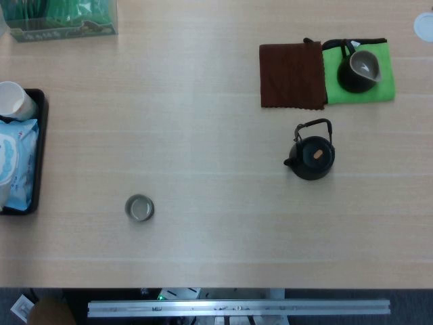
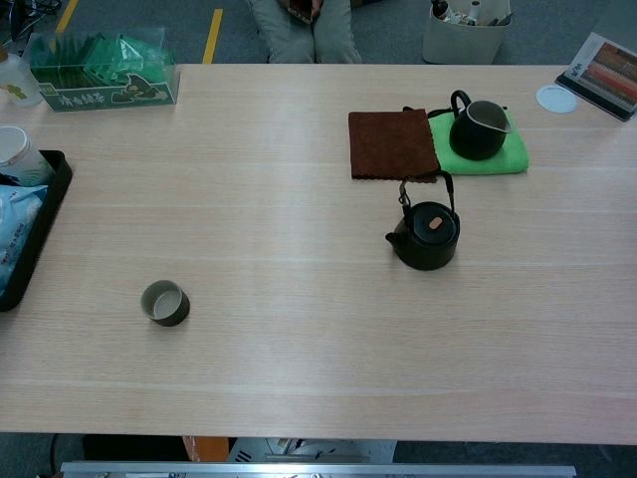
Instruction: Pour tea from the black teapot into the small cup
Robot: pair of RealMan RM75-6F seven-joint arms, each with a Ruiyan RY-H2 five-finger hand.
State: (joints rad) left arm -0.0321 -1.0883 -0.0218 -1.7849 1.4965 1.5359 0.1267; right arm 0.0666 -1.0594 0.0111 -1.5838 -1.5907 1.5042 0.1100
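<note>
Two views, neither showing a hand: the state of the fingers cannot be told for left or right.

Head view, table (image 1: 203, 81): pale wood, filling almost the whole frame.
Head view, black teapot (image 1: 312, 157): sitting upright on the bare table right of centre, lid on, handle raised, spout pointing left.
Head view, small cup (image 1: 139, 208): standing upright toward the near left, well apart from the teapot, nothing touching it.
Head view, brown cloth (image 1: 292, 75): lying flat beyond the teapot, its right edge meeting the green cloth (image 1: 379, 91).
Head view, dark pitcher (image 1: 359, 71): resting on the green cloth.
Head view, black tray (image 1: 39, 128): lying at the left edge, carrying a blue-and-white packet (image 1: 17, 159) and a white cup (image 1: 15, 100).
Head view, green box (image 1: 64, 19): sitting at the far left corner.

Chest view, black teapot (image 2: 426, 236): standing right of centre, just in front of the brown cloth (image 2: 391, 143).
Chest view, small cup (image 2: 164, 303): sitting open-mouthed at the near left, well apart from the teapot.
Chest view, dark pitcher (image 2: 478, 129): sitting on the green cloth (image 2: 508, 159), beside the brown one.
Chest view, white disc (image 2: 556, 98): lying near the far right edge of the table (image 2: 299, 378).
Chest view, green box (image 2: 105, 72): sitting at the far left.
Chest view, black tray (image 2: 40, 214): partly cut off by the left edge.
</note>
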